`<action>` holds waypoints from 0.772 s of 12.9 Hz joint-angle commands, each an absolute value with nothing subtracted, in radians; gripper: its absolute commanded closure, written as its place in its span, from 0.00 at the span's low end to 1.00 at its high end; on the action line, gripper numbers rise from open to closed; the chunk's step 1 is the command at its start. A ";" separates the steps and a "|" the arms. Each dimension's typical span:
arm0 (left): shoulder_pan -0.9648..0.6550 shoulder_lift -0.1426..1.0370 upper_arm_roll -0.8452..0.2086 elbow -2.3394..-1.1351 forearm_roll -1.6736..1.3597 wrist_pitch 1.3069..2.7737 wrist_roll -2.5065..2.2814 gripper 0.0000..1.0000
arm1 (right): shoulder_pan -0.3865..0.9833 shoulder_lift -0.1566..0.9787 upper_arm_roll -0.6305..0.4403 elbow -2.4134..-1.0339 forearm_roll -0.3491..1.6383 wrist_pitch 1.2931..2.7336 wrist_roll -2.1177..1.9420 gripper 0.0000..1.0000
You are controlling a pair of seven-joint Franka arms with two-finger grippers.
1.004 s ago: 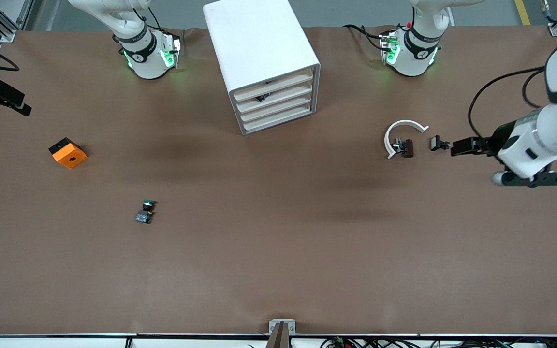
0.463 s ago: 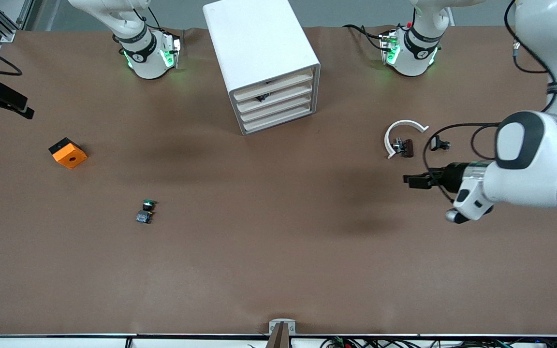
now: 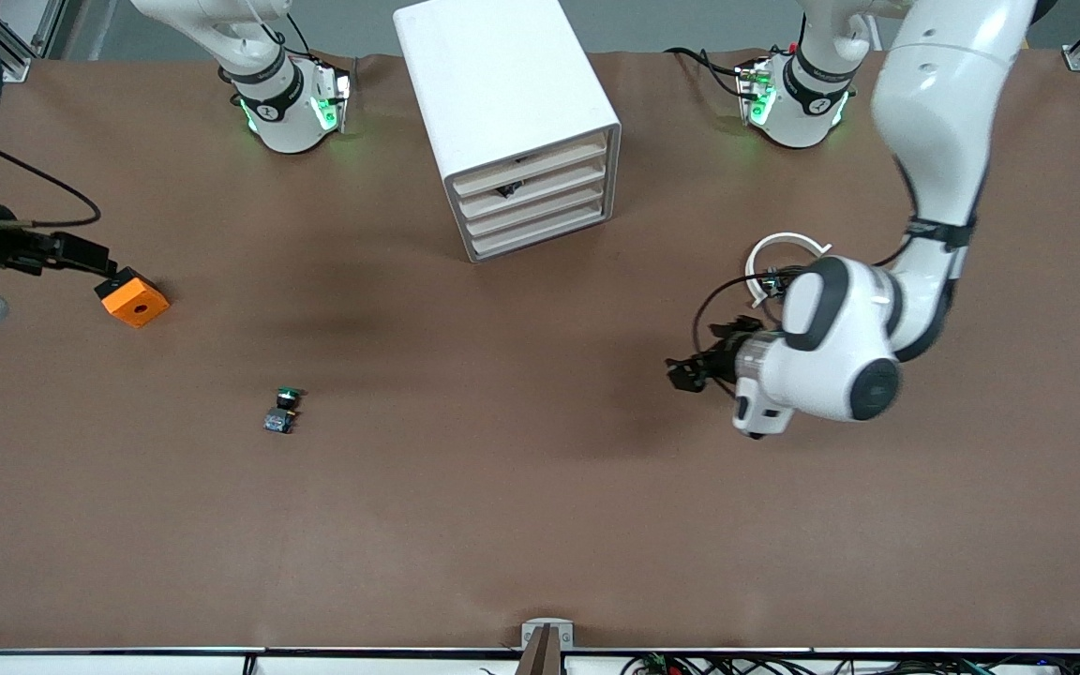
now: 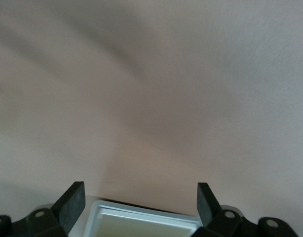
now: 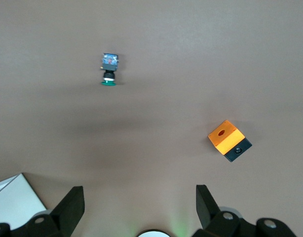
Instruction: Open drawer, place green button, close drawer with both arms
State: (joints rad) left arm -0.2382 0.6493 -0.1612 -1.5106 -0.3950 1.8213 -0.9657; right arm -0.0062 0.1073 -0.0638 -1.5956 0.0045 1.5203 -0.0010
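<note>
The button point(image 3: 282, 410), with a green cap and a dark blue base, lies on the brown table nearer the front camera, toward the right arm's end. It also shows in the right wrist view point(image 5: 109, 69). The white drawer cabinet point(image 3: 512, 122) stands between the arm bases with its drawers point(image 3: 532, 202) shut. My left gripper point(image 3: 682, 373) is open and empty over bare table toward the left arm's end. Its fingers point(image 4: 72, 205) are wide apart, with the cabinet point(image 4: 146, 223) showing between them. My right gripper point(image 3: 90, 259) is open and empty beside the orange cube point(image 3: 132, 297).
The orange cube with a hole point(image 5: 229, 140) sits near the right arm's end of the table. A white arc point(image 3: 788, 244) lies by the left arm's elbow, partly hidden by it. The cabinet's corner point(image 5: 13, 202) shows in the right wrist view.
The left arm has swung in from the table's end toward the middle, its gripper passing the white arc. The right gripper has moved in beside the orange cube.
</note>
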 commanded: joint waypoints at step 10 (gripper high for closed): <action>-0.386 0.799 -0.158 -1.414 -0.595 1.781 -2.023 0.00 | 0.089 0.293 -0.061 -1.943 0.006 2.294 0.227 0.00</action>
